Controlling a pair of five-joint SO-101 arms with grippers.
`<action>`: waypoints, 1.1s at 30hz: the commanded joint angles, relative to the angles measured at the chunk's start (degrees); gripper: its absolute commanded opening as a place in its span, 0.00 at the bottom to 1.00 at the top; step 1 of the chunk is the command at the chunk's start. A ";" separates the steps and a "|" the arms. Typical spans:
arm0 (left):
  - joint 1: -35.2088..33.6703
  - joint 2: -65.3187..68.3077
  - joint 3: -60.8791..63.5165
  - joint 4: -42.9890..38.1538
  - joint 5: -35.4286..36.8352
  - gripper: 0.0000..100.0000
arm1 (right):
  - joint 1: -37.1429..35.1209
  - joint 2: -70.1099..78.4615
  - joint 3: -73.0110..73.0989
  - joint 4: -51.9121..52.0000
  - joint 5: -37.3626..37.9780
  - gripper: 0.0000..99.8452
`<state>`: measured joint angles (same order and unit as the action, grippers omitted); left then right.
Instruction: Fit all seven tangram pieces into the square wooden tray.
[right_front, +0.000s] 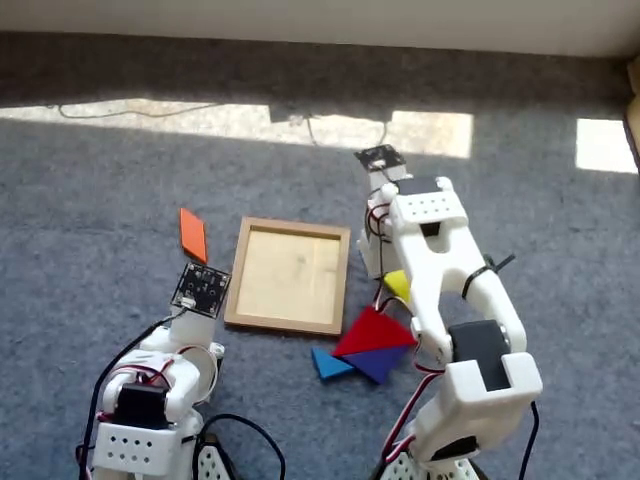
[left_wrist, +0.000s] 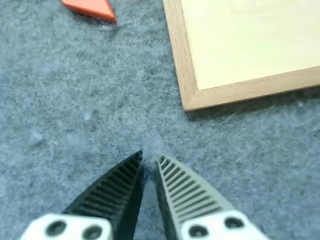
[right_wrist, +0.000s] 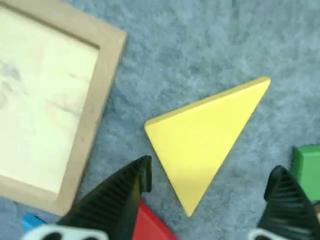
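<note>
Hovering with fingers spread wide over the yellow triangle, the right gripper should pinch this thin, stiff, probably light, slick piece by its side edges.

Six tangram pieces, one tray

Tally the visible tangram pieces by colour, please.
Orange parallelogram piece: 1
Yellow triangle piece: 1
Red triangle piece: 1
Light blue piece: 1
Dark blue piece: 1
Green piece: 1
Total: 6 visible, none in the square wooden tray.
</note>
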<state>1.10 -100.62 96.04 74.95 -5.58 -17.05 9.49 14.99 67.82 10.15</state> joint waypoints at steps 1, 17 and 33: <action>0.75 -1.19 1.19 -0.09 0.53 0.01 | -1.36 -3.30 -1.27 -4.53 -3.78 0.35; 0.75 -1.19 1.19 -0.09 0.53 0.01 | -1.63 7.16 -3.56 -7.08 -5.80 0.35; 0.75 -1.19 1.19 -0.09 0.53 0.01 | -0.66 7.43 -3.82 -9.71 -12.66 0.35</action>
<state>1.10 -100.62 96.04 74.95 -5.58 -18.37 17.23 14.20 59.65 -0.31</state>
